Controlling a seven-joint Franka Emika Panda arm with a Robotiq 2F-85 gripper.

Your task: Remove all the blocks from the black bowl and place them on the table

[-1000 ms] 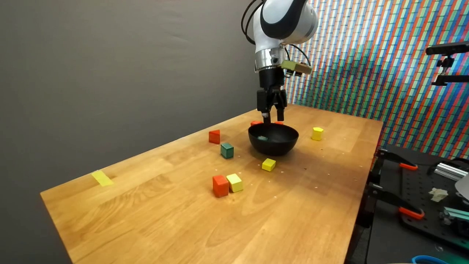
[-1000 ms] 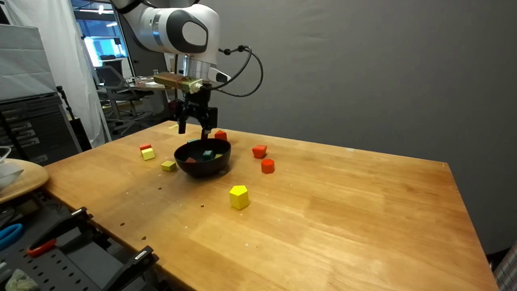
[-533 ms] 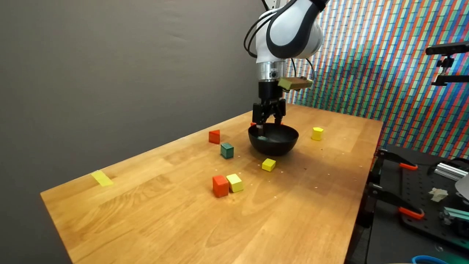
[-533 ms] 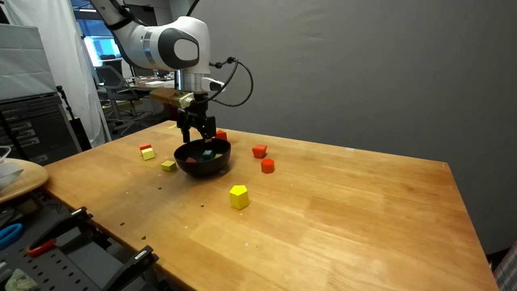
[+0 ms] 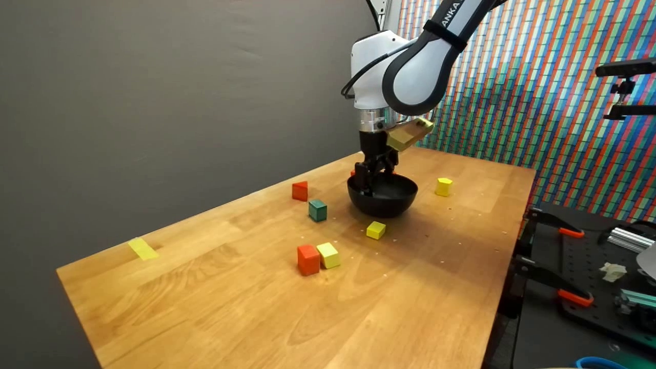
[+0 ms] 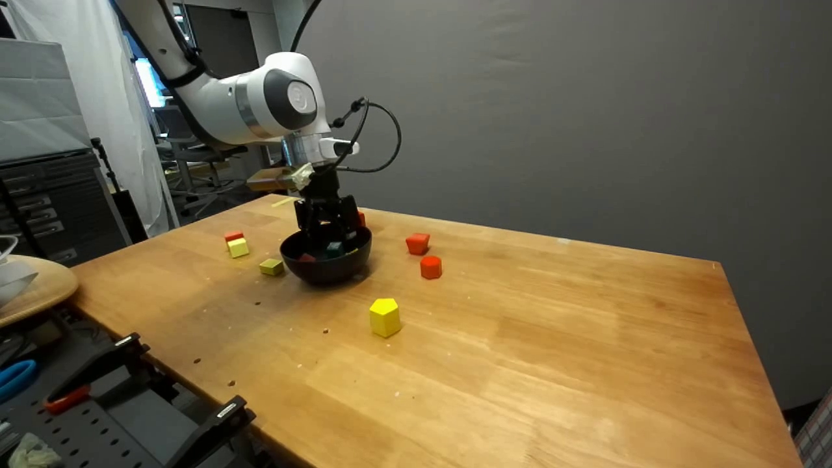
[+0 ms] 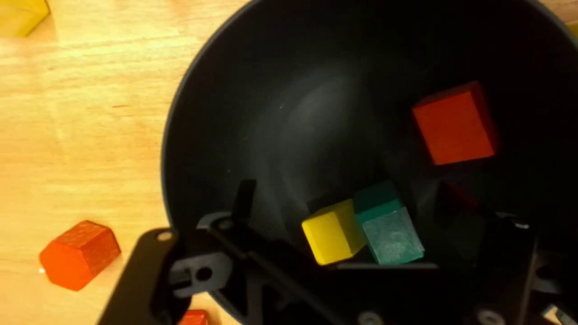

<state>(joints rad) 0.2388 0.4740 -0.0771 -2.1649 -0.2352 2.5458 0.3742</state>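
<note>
Wrist view, our gripper (image 7: 354, 198) wide inside black bowl (image 7: 207, 131), green block (image 7: 393, 237) at six o'clock, red block (image 7: 458, 128) at three

We see a worktop (image 6: 552, 390) of smooth, grained wood, faintly glossy. In the wrist view, the black bowl (image 7: 216, 113) is smooth with a soft sheen. At lower left, the red hexagonal block (image 7: 76, 257) has a scuffed face; the green block (image 7: 393, 234), lower right of centre, looks matt and chalky. Near the centre of an exterior view, we find matt black fingers (image 5: 363, 178) below a shiny metal collar (image 5: 373, 120).
</note>
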